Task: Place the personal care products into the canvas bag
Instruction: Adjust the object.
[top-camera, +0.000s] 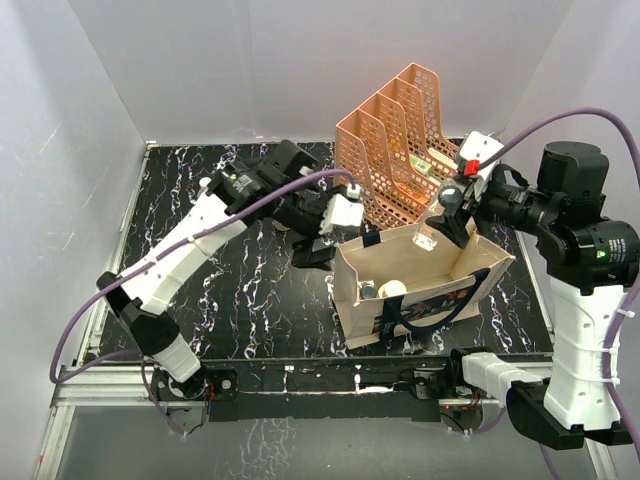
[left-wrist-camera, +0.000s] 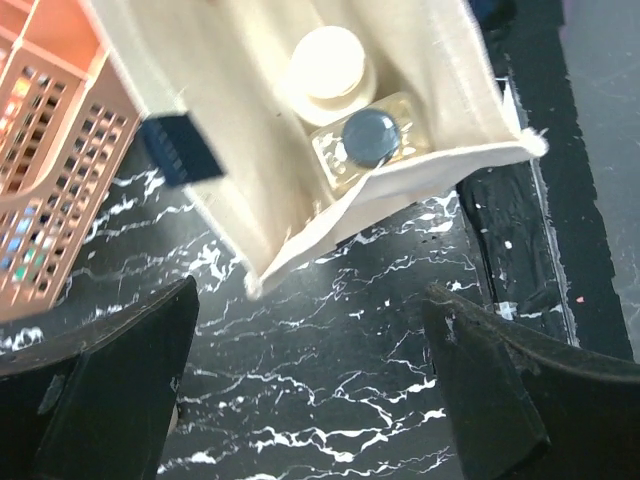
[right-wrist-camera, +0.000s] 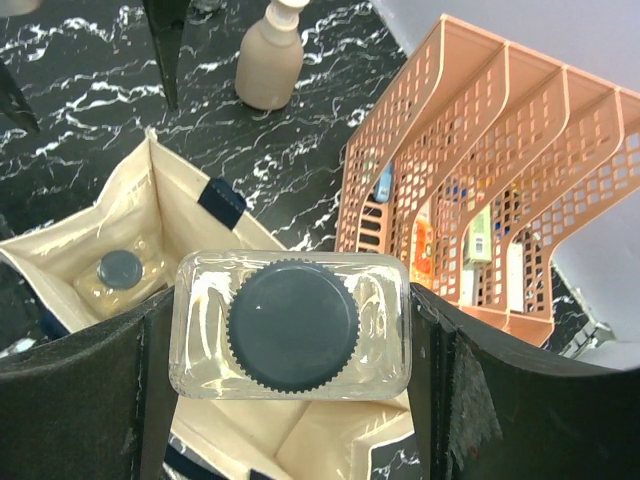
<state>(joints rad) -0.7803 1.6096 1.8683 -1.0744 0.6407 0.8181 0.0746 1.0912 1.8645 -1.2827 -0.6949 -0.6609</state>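
Nearest me, the canvas bag (top-camera: 352, 300) stands open on the desk (top-camera: 230, 290): soft beige cloth, navy handles. Two items are already in it, a cream bottle w/ round white cap (left-wrist-camera: 326, 62) and, touching it, a square clear glass bottle (left-wrist-camera: 368, 138) w/ dark cap. Above the bag's mouth my right gripper (right-wrist-camera: 290, 340) clamps a second glass bottle (right-wrist-camera: 292, 322) w/ ribbed dark cap, not yet dropped in. My left gripper (left-wrist-camera: 310, 340) hangs wide and empty by the bag's left corner. Farther off, the smooth tan bottle (right-wrist-camera: 270, 62) waits on the marbled desk. No silver one in view. Approx. half done, I reckon. Behind the bag, a peach mesh organizer (top-camera: 395, 130).
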